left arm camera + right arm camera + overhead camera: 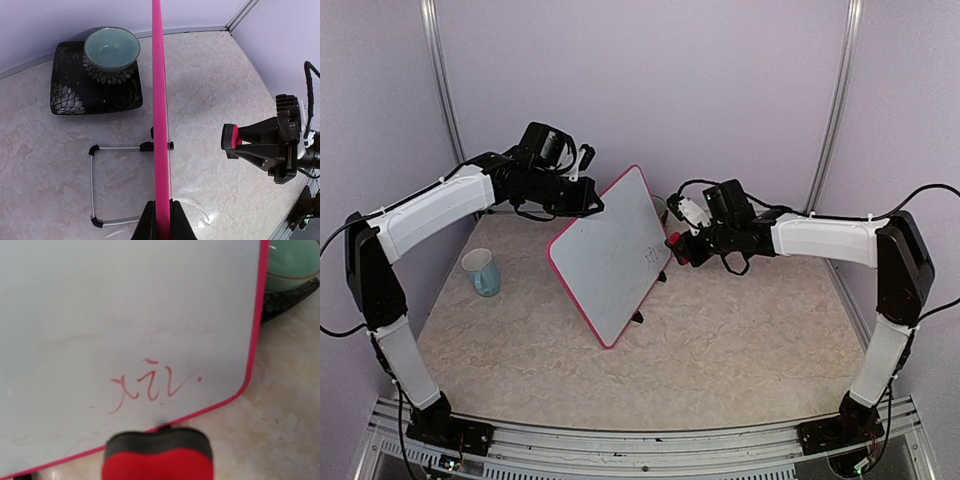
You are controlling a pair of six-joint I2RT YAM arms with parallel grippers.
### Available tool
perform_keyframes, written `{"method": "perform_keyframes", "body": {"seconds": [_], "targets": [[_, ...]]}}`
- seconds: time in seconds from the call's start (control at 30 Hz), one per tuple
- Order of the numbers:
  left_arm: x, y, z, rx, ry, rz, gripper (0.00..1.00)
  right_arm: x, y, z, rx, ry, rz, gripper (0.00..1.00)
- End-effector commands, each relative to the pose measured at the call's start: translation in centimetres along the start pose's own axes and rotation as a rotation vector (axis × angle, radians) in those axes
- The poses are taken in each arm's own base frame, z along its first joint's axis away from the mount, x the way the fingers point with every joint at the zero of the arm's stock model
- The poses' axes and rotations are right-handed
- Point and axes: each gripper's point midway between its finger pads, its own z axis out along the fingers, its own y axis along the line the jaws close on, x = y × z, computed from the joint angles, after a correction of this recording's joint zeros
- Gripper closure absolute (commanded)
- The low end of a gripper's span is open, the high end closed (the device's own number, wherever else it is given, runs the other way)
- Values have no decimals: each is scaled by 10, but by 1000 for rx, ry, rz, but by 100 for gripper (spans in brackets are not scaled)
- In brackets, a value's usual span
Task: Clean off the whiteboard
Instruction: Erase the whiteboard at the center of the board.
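The whiteboard [610, 255] stands tilted on the table [740, 330]; it looks light, stiff and easy to tip, and is best held by its pink frame. The left gripper [161, 214] is pinched tight on the frame's top edge. The right gripper [235, 141] is clamped on a red eraser [157, 460], just short of the red scribble [152, 387].

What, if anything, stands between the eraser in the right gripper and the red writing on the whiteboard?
Nothing visible. The right gripper's eraser faces the writing on the whiteboard across open air; the left gripper clamps the upper edge, clear of that path.
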Motion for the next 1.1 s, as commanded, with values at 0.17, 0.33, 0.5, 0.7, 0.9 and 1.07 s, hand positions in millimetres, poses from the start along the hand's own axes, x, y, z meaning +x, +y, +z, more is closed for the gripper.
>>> {"method": "perform_keyframes", "body": {"seconds": [0.17,0.33,0.5,0.7,0.9,1.07], "targets": [[-1,-5,-17,-4,29,18,100,-20,-3,-20,5,-53,8,100],[14,-10,-25,36,56,8,100,-26,1,-21,-18,-68,7,100],[17,-12,-37,42,47,6,100,-30,12,-17,-90,-89,7,100],[23,-20,-46,79,47,5,100,-31,30,-6,-163,-89,8,100],[31,-19,-44,90,57,11,100,-27,53,15,-213,-75,-32,100],[37,-18,-35,101,67,12,100,-17,63,37,-271,-58,-26,100]]}}
